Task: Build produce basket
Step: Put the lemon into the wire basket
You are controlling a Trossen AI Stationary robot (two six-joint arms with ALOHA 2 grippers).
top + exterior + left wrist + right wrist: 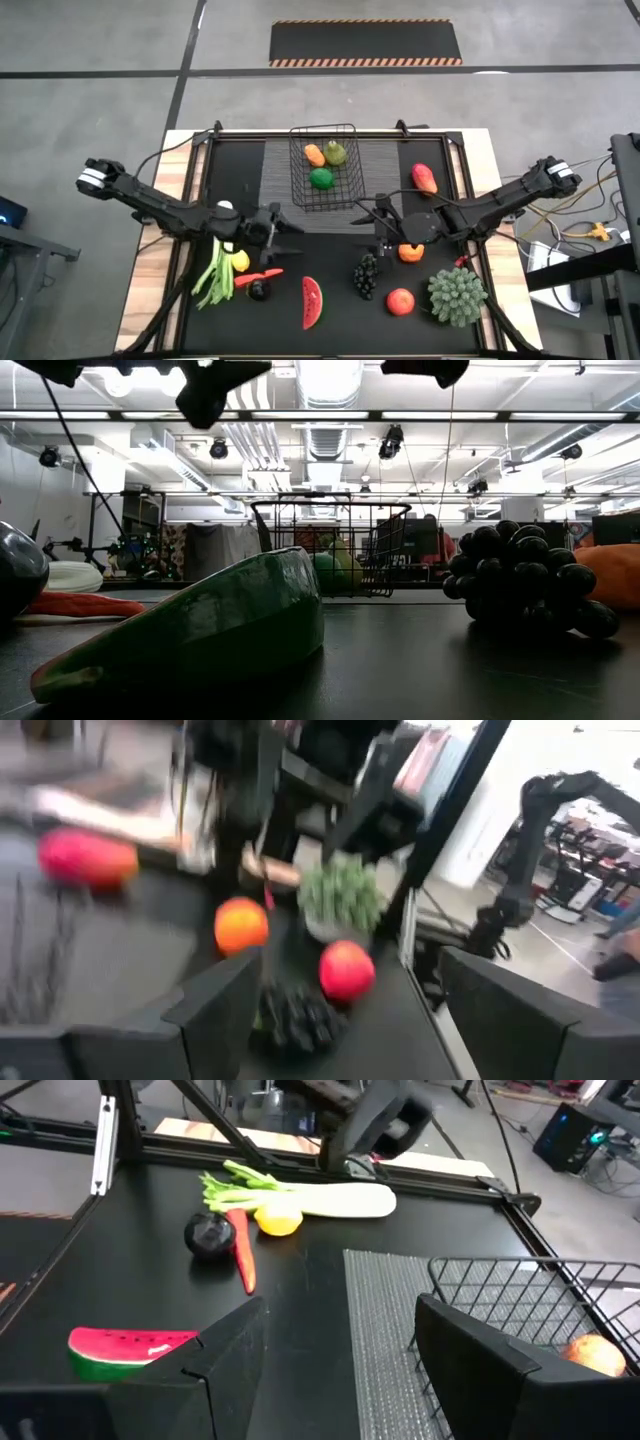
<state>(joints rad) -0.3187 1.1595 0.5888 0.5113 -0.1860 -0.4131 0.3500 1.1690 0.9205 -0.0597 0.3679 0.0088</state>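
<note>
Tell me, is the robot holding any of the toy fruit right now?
No. Both the left gripper and the right gripper are open and empty, hovering just in front of the basket.

Upright black wire basket (325, 168) holds three fruits; remaining produce (312, 301) lies scattered nearby.

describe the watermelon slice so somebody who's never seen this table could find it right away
Start at the black wire basket at the back middle of the table, then come straight toward the front edge. The watermelon slice lies there alone on the dark surface, left of the dark grapes. It is the only wedge shape: red flesh with seeds and a green rind.
</note>
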